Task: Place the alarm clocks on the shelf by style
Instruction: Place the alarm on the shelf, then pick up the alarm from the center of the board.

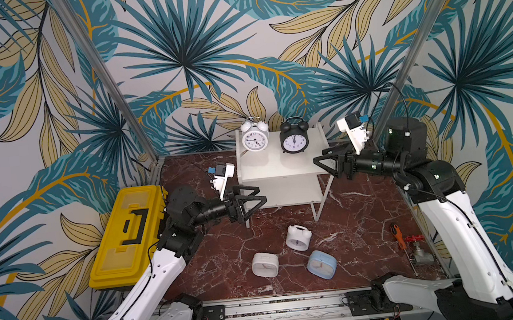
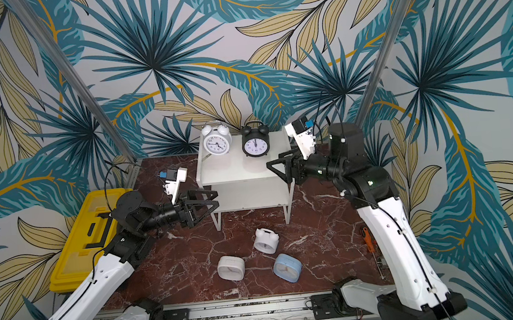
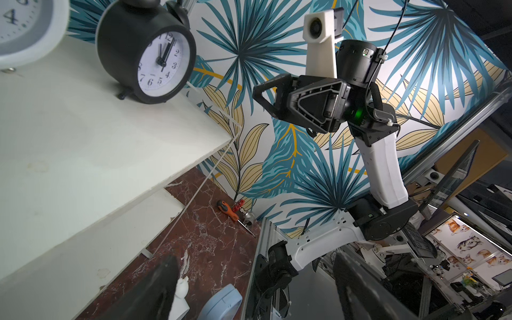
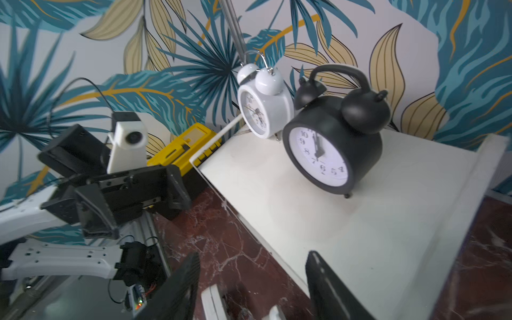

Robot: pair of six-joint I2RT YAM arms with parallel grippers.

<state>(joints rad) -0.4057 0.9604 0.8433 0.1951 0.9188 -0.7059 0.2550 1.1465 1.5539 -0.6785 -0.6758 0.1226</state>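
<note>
Two shelved, three to fetch.
Shelf [image 1: 281, 168] top holds the white clock [image 1: 255, 139] and black clock [image 1: 294, 140]; before it on the counter [image 1: 353, 209] lie a bell clock [image 1: 298, 237], white square [image 1: 265, 264] and blue square [image 1: 321, 264]. Both my jaws gape empty; next, down onto the bell clock, I judge.

On shelf [image 1: 281, 166] top, upright: white twin-bell [image 1: 255, 137], black twin-bell [image 1: 294, 140]; in front, lying: 3rd twin-bell [image 1: 298, 238], white square [image 1: 265, 264], blue square [image 1: 321, 264].

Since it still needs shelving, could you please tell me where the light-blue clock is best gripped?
Probably from above, with the right hand closing across two opposite side walls: the light-blue clock lies face up and askew on the table, so only its rim can be flanked.
</note>
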